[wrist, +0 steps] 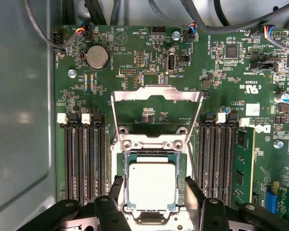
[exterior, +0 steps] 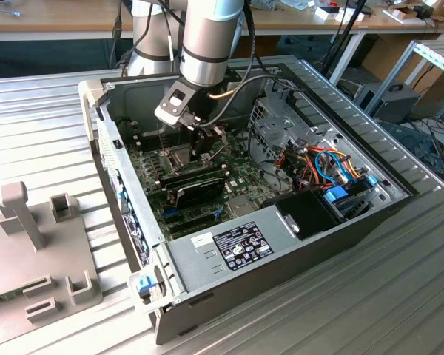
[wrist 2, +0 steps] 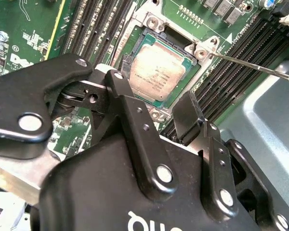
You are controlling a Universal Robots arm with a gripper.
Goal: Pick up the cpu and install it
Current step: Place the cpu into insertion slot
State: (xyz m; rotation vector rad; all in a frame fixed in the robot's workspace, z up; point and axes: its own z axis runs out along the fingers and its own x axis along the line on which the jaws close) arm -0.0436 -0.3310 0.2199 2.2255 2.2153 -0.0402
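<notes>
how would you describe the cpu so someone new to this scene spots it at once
Inside the open computer case, find the green motherboard and the socket between its two banks of long black memory slots. The cpu lies in that socket, between the fingers of the open gripper: a small flat square with a dull silvery top, unlike the dark slots beside it.

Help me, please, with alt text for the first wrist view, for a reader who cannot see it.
The silvery cpu lies in its socket on a green motherboard, the socket's hinged metal frame swung open. The claw stands open around it, one black finger on either side, between rows of black memory slots.
</notes>
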